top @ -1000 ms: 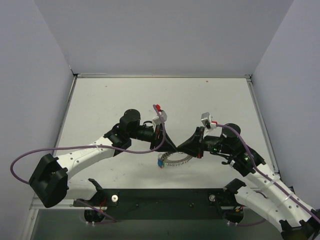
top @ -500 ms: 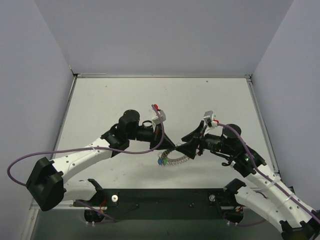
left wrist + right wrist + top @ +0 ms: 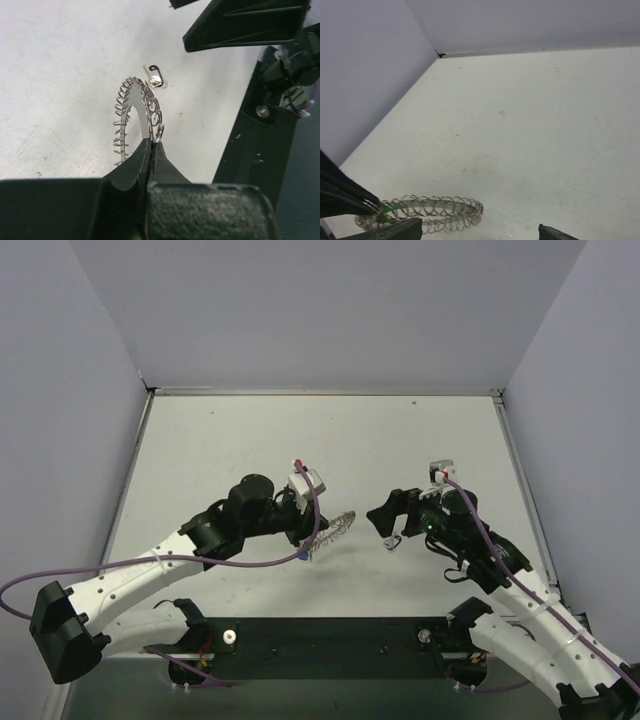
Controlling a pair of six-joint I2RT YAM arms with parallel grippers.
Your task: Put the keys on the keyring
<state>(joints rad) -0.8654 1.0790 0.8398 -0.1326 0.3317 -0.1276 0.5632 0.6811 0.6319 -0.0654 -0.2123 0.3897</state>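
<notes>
My left tool (image 3: 151,145) clamped on keyring (image 3: 135,107), loop held out ahead for threading. My right tool (image 3: 385,523) apart, free for metal piece (image 3: 155,80) beyond loop.

**Three cameras: one high and far, two low and close**

The top camera sits above and behind the arm bases, facing 12 o'clock and taking in the whole desk (image 3: 250,440). The left wrist camera rides right behind the left claw (image 3: 150,144) and looks steeply down along it at close range, with the black base rail (image 3: 260,140) at 3 o'clock. The right wrist camera skims low across the desk toward the far corner (image 3: 440,53) at 11 o'clock. All three share the keyring (image 3: 336,524).
</notes>
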